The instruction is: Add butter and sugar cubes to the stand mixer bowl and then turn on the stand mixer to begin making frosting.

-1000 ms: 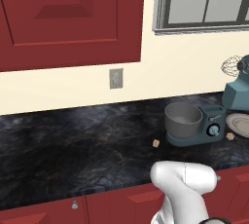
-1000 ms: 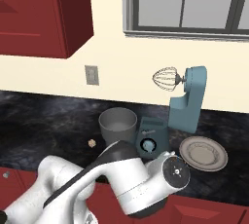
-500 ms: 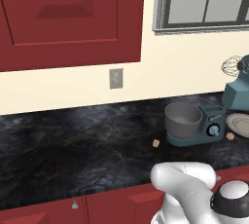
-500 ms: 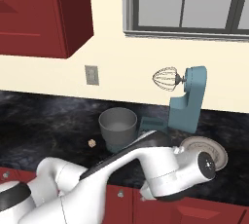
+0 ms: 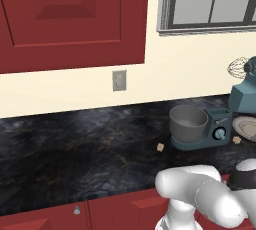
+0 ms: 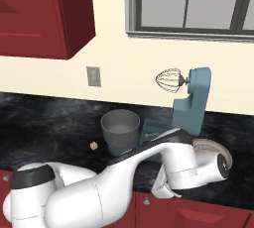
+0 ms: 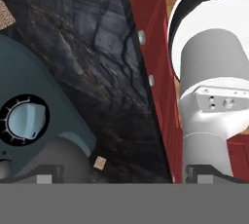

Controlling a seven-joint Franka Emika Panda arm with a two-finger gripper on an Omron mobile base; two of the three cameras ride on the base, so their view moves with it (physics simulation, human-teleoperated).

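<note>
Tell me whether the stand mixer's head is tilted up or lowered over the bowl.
Tilted up. The stand mixer has its head raised, so the wire whisk hangs in the air, above and beside the stand mixer bowl, not inside it.

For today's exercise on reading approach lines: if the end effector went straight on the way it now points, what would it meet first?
Probably the black countertop beside the stand mixer, near its blue dial. Depth is unclear, so the mixer base could come first.

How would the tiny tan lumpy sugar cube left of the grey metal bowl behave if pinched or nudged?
The tiny tan lumpy sugar cube looks light, so a nudge would probably slide it across the dark marbled counter. Flat-faced, it seems unlikely to roll. Its grainy surface suggests it may crumble under a hard squeeze.
</note>
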